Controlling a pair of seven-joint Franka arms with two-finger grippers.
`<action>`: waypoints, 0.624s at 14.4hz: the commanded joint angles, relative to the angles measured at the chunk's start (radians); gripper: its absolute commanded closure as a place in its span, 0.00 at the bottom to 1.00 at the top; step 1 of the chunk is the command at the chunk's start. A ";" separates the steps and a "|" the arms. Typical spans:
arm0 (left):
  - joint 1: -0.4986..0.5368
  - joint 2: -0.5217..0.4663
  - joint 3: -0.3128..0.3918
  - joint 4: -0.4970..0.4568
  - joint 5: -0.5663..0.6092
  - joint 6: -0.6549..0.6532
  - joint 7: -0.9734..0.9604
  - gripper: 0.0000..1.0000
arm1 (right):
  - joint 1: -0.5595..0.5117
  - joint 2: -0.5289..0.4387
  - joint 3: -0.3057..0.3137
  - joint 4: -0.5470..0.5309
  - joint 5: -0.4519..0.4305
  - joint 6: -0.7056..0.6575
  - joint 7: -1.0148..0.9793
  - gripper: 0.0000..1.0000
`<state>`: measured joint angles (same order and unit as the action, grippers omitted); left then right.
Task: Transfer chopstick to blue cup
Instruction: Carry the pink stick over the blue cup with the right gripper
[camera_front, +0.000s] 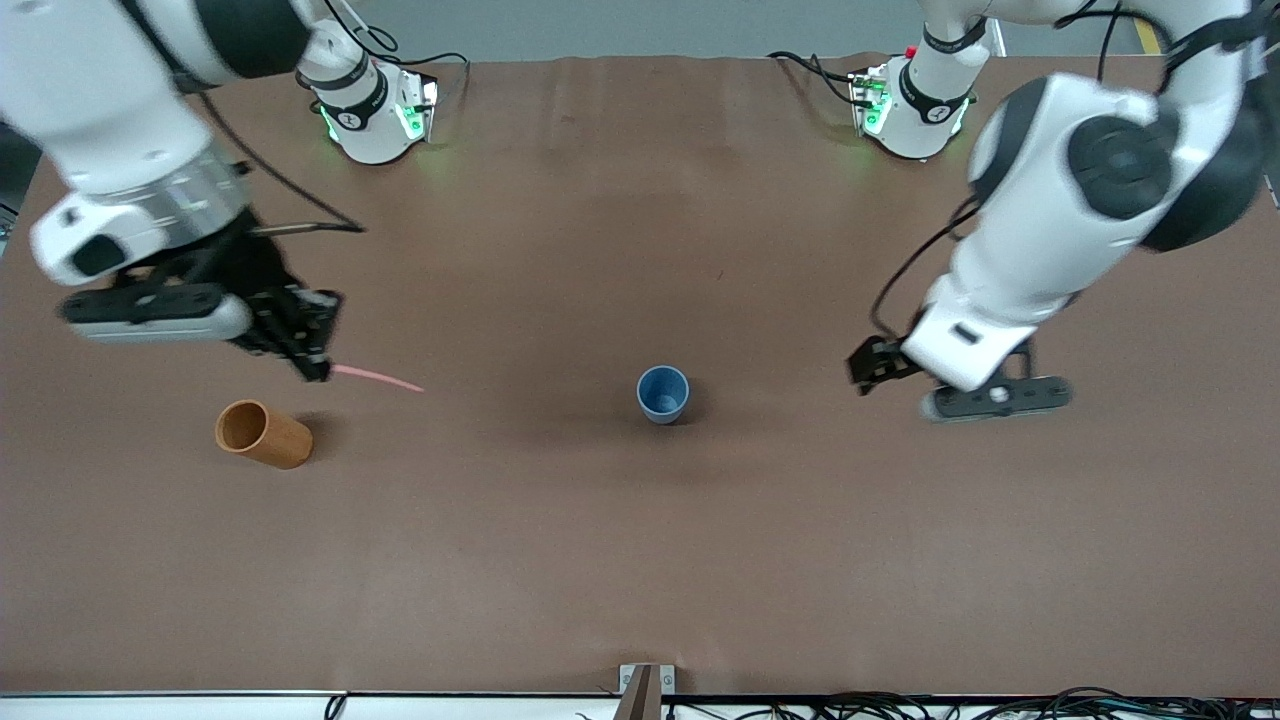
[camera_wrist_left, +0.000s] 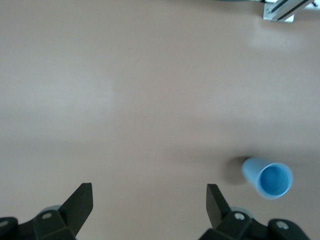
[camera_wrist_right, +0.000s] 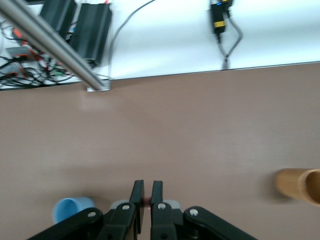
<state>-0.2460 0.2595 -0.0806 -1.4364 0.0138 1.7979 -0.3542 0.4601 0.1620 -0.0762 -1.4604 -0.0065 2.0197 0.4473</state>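
The pink chopstick (camera_front: 378, 378) sticks out sideways from my right gripper (camera_front: 316, 362), its free tip toward the blue cup. That gripper is shut on it, and in the right wrist view a sliver of pink chopstick (camera_wrist_right: 147, 201) shows between the pinched fingers of the right gripper (camera_wrist_right: 148, 192). The blue cup (camera_front: 662, 393) stands upright mid-table, also seen as the blue cup (camera_wrist_left: 267, 177) and the blue cup (camera_wrist_right: 70, 210). My left gripper (camera_front: 880, 362) hangs over bare table toward the left arm's end, open and empty; in its own view the left gripper (camera_wrist_left: 149, 202) has wide-spread fingers.
An orange-brown cup (camera_front: 262, 433) stands upright toward the right arm's end, just nearer the front camera than the right gripper; the orange-brown cup (camera_wrist_right: 300, 186) also shows in the right wrist view. A metal bracket (camera_front: 645, 685) sits at the table's front edge.
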 joint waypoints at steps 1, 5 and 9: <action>0.082 -0.121 -0.010 -0.087 0.000 -0.049 0.151 0.00 | 0.098 0.082 -0.014 0.025 -0.042 0.092 0.161 0.99; 0.140 -0.244 0.002 -0.133 -0.006 -0.152 0.374 0.00 | 0.231 0.172 -0.014 0.025 -0.115 0.192 0.336 0.99; 0.140 -0.333 0.022 -0.148 -0.021 -0.242 0.439 0.00 | 0.298 0.240 -0.014 0.025 -0.174 0.263 0.450 0.99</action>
<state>-0.1041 -0.0194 -0.0630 -1.5407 0.0058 1.5706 0.0600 0.7333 0.3701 -0.0776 -1.4568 -0.1568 2.2535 0.8463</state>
